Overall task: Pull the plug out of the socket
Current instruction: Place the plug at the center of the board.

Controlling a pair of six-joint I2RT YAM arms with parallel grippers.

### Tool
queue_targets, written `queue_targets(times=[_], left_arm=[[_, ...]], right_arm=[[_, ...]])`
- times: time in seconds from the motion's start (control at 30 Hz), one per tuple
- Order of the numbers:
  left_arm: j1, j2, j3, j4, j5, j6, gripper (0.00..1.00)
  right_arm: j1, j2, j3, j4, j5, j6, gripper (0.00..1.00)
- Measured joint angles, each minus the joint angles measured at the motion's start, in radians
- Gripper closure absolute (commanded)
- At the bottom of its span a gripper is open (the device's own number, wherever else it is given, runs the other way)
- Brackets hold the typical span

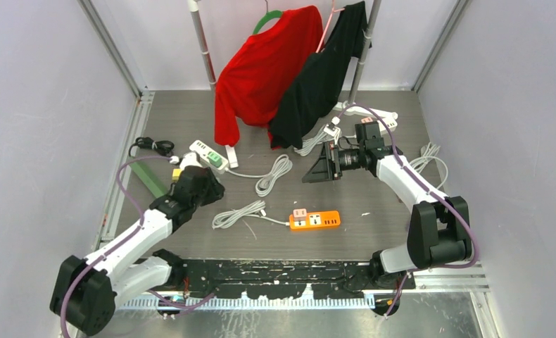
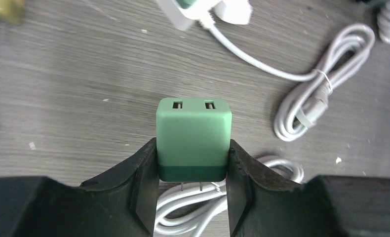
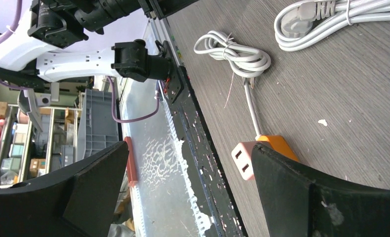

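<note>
L pincer (image 2: pixel 192 159) clenched on green plug (image 2: pixel 193 129), prongs (image 2: pixel 201 186) half hidden, R pincer (image 3: pixel 190 148) spread, empty, white socket strip (image 2: pixel 172 11) cut off

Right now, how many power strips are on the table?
3: a white power strip ahead of the left gripper, an orange power strip at centre front. The right arm partly hides the third.

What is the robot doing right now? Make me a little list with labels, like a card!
left tool: shut on the green plug, squeezing its sides
green plug: prongs bare, not in any socket, above the table
right tool: open, holding nothing
white power strip: on the table beyond the left tool
orange power strip: near the front, pink plug at its left end
clothes: red top and black top hanging at the back
</note>
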Motion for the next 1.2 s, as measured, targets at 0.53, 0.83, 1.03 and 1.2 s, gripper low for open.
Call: queue_targets(times=[0.53, 0.83, 1.03, 1.2], left_arm=[[0.121, -0.131, -0.077, -0.046, -0.186, -0.134, 0.88], [0.229, -0.031, -0.08, -0.035, -0.132, -0.137, 0.87], [0.278, 0.096, -0.05, -0.062, -0.107, -0.153, 0.76], [0.291, 0.236, 0.061, -0.13, -0.115, -0.175, 0.47]], right_arm=[[0.0, 0.0, 0.0, -0.006, 0.0, -0.005, 0.0], [0.0, 0.0, 0.0, -0.006, 0.0, -0.008, 0.0], [0.0, 0.0, 0.0, -0.006, 0.0, -0.014, 0.0], [0.0, 0.0, 0.0, -0.006, 0.0, -0.015, 0.0]])
